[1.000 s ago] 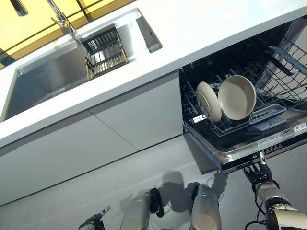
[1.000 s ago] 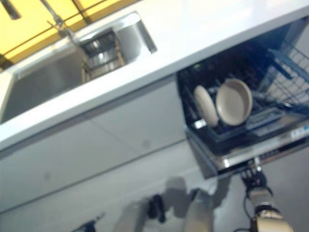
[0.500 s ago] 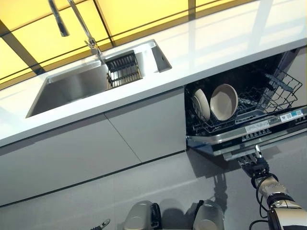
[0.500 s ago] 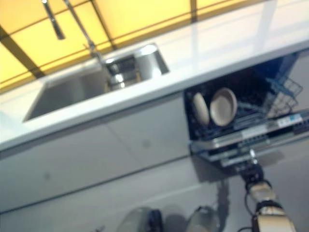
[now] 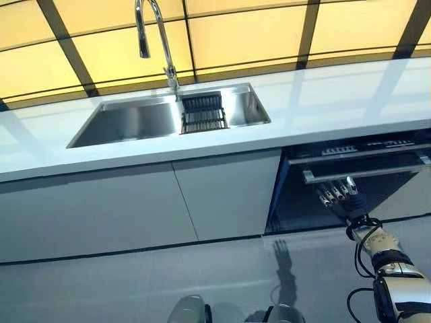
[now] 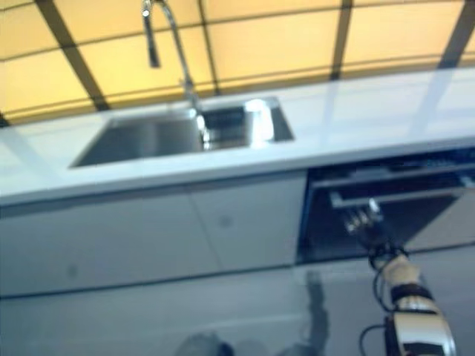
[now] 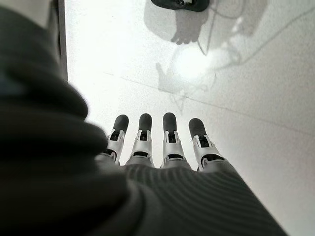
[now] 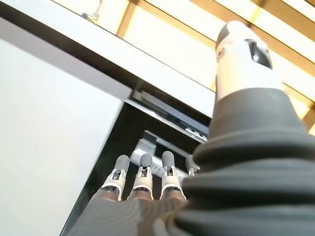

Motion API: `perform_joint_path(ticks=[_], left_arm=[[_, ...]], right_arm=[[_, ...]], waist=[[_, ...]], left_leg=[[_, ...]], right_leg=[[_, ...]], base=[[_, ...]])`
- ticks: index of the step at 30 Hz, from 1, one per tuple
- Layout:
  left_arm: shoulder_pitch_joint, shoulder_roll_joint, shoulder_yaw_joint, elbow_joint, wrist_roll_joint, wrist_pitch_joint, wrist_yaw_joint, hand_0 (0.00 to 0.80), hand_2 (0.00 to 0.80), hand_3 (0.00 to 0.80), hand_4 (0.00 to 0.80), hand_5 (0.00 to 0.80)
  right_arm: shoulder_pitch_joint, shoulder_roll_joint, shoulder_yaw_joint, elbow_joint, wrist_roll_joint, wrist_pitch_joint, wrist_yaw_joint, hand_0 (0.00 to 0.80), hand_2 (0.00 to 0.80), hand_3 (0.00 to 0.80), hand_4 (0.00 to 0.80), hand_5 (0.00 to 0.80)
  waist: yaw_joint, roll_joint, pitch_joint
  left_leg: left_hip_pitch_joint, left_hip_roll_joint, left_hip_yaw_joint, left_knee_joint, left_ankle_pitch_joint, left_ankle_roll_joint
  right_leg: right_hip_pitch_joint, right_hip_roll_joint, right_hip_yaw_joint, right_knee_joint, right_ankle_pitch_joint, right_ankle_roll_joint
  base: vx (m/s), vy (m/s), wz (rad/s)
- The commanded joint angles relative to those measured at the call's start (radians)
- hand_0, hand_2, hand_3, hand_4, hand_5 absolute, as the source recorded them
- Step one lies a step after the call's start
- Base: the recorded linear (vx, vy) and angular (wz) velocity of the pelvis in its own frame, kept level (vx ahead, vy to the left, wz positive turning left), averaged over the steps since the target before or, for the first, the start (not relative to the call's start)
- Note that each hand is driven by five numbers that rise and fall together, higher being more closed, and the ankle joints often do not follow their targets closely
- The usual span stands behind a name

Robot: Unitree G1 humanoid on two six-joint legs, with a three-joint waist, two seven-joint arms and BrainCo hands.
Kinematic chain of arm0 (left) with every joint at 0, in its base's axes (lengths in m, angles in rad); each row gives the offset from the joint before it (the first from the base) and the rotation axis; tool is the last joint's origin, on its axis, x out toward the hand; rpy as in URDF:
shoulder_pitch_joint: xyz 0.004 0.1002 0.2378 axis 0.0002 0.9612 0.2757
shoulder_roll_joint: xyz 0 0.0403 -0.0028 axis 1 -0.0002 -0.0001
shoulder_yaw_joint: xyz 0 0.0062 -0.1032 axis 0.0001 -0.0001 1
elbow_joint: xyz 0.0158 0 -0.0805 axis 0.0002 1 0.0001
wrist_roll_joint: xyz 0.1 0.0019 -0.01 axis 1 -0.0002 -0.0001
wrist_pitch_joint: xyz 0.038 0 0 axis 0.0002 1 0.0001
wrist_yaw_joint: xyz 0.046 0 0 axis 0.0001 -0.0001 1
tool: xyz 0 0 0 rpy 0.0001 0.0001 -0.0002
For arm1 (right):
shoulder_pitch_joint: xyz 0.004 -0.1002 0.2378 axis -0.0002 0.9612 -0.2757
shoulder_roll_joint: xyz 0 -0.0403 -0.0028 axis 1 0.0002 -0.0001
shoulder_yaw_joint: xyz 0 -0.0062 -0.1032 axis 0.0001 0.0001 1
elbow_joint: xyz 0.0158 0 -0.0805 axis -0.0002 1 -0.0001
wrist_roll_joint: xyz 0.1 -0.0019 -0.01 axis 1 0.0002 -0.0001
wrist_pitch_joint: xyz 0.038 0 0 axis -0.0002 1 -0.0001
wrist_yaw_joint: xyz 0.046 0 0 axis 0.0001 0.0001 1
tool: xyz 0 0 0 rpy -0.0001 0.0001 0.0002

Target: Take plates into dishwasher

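Note:
The dishwasher [image 5: 350, 182] sits under the counter at the right, its door [image 5: 363, 172] swung up so only a narrow dark gap shows at the top. No plates or rack show in any view. My right hand [image 5: 340, 195] is open, its straight fingers [image 8: 141, 172] reaching up against the door just below its silver top edge. My left hand [image 7: 167, 142] shows only in the left wrist view, open and hanging over the pale floor, holding nothing.
A white counter [image 5: 323, 101] runs across the view with a steel sink [image 5: 128, 120], a tall faucet [image 5: 158, 33] and a small dark rack [image 5: 202, 113] in the sink. Grey cabinet fronts [image 5: 135, 202] stand left of the dishwasher. Yellow panels back the counter.
The camera has tipped up. The dishwasher door has swung from lowered to almost upright, hiding the rack and the two plates. My right hand has risen with the door.

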Motion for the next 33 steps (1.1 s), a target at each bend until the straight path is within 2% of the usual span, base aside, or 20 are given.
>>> perform_joint_path(ticks=[1,3,6,10,14,18,20,21,23,26,28,33], left_arm=[[-0.014,0.061,0.02,0.012,0.042,-0.04,-0.008,0.0,0.0,0.0,0.0,0.0],[-0.016,0.062,0.02,0.013,0.039,-0.048,-0.01,0.0,0.0,0.0,0.0,0.0],[-0.041,0.068,0.022,0.014,0.015,-0.055,-0.01,0.0,0.0,0.0,0.0,0.0],[-0.08,0.066,0.01,0.018,0.002,-0.057,-0.004,0.0,0.0,0.0,0.0,0.0],[-0.1,0.062,-0.002,0.016,0.01,-0.045,-0.013,0.0,0.0,0.0,0.0,0.0],[-0.119,0.048,-0.044,0.022,0.065,-0.042,0.003,0.0,0.0,0.0,0.0,0.0],[-0.127,0.04,-0.07,0.022,0.148,-0.032,0.012,0.0,0.0,0.0,0.0,0.0],[-0.128,0.038,-0.086,0.023,0.203,-0.03,0.014,0.0,0.0,0.0,0.0,0.0],[-0.128,0.035,-0.145,0.026,0.313,-0.013,0.002,0.0,0.0,0.0,0.0,0.0],[-0.126,0.007,-0.194,0.033,0.338,0.016,-0.011,0.0,0.0,0.0,0.0,0.0],[-0.126,-0.026,-0.201,0.046,0.311,0.059,-0.034,0.0,0.0,0.0,0.0,0.0],[-0.106,-0.094,-0.183,0.077,0.282,0.054,-0.039,0.0,0.0,0.0,0.0,0.0]], right_arm=[[-0.105,0.019,-0.039,0.024,-0.071,-0.001,0.032,0.0,0.0,0.0,0.0,0.0],[-0.099,0.02,-0.034,0.024,-0.085,0.001,0.032,0.0,0.0,0.0,0.0,0.0],[-0.063,0.027,0.002,0.03,-0.287,0.004,0.025,0.0,0.0,0.0,0.0,0.0],[0.006,0.031,0.082,0.09,-0.55,-0.039,0.025,0.0,0.0,0.0,0.0,0.0],[0.082,0.057,0.131,0.119,-0.729,-0.109,0.022,0.0,0.0,0.0,0.0,0.0],[0.177,0.122,0.231,0.108,-0.97,-0.242,-0.146,0.0,0.0,0.0,0.0,0.0],[0.227,0.169,0.293,0.093,-1.082,-0.254,-0.223,0.0,0.0,0.0,0.0,0.0],[0.244,0.19,0.313,0.09,-1.09,-0.248,-0.238,0.0,0.0,0.0,0.0,0.0],[0.282,0.247,0.345,0.089,-1.068,-0.194,-0.274,0.0,0.0,0.0,0.0,0.0],[0.322,0.308,0.351,0.114,-1.067,-0.171,-0.297,0.0,0.0,0.0,0.0,0.0],[0.346,0.347,0.337,0.15,-1.036,-0.134,-0.304,0.0,0.0,0.0,0.0,0.0],[0.377,0.405,0.303,0.191,-0.993,-0.105,-0.309,0.0,0.0,0.0,0.0,0.0]], waist=[[0.012,-0.038,0.001],[0.011,-0.044,-0.007],[-0.001,-0.06,-0.042],[-0.011,-0.08,-0.077],[-0.013,-0.094,-0.098],[-0.017,-0.101,-0.118],[-0.02,-0.104,-0.128],[-0.022,-0.104,-0.13],[-0.032,-0.107,-0.139],[-0.043,-0.102,-0.146],[-0.048,-0.098,-0.153],[-0.046,-0.094,-0.161]], left_leg=[[0.05,-0.018,0.025,-0.004,-0.017,0.035],[0.059,-0.024,0.027,-0.039,-0.011,0.032],[0.078,-0.041,0.02,-0.166,0.033,0.022],[0.102,-0.057,0.013,-0.306,0.09,0.015],[0.126,-0.061,0.009,-0.399,0.124,0.012],[0.144,-0.062,0.0,-0.487,0.158,0.009],[0.137,-0.063,-0.011,-0.508,0.169,0.008],[0.14,-0.062,-0.014,-0.511,0.169,0.008],[0.138,-0.062,-0.019,-0.512,0.172,0.011],[0.142,-0.058,-0.013,-0.512,0.168,0.014],[0.146,-0.06,-0.013,-0.512,0.162,0.019],[0.158,-0.065,-0.014,-0.509,0.151,0.025]], right_leg=[[0.109,0.034,0.031,-0.276,0.187,0.077],[0.114,0.042,0.033,-0.311,0.203,0.083],[0.117,0.069,0.04,-0.419,0.249,0.095],[0.124,0.095,0.05,-0.538,0.304,0.104],[0.141,0.111,0.043,-0.614,0.339,0.11],[0.149,0.123,0.045,-0.673,0.367,0.119],[0.143,0.124,0.05,-0.674,0.368,0.121],[0.147,0.126,0.053,-0.674,0.366,0.121],[0.146,0.13,0.066,-0.674,0.365,0.12],[0.15,0.13,0.074,-0.674,0.36,0.118],[0.156,0.128,0.074,-0.674,0.355,0.118],[0.17,0.121,0.063,-0.674,0.35,0.119]], base=[[0.0,0.0,0.0],[-0.021,0.02,-0.01],[-0.059,0.051,-0.04],[-0.005,0.042,-0.03],[0.002,0.018,0.02],[-0.02,0.037,0.02],[-0.044,0.035,0.13],[-0.026,0.031,0.23],[-0.011,0.037,0.15],[0.006,0.058,0.02],[0.029,0.069,0.02],[0.018,0.021,0.0]])
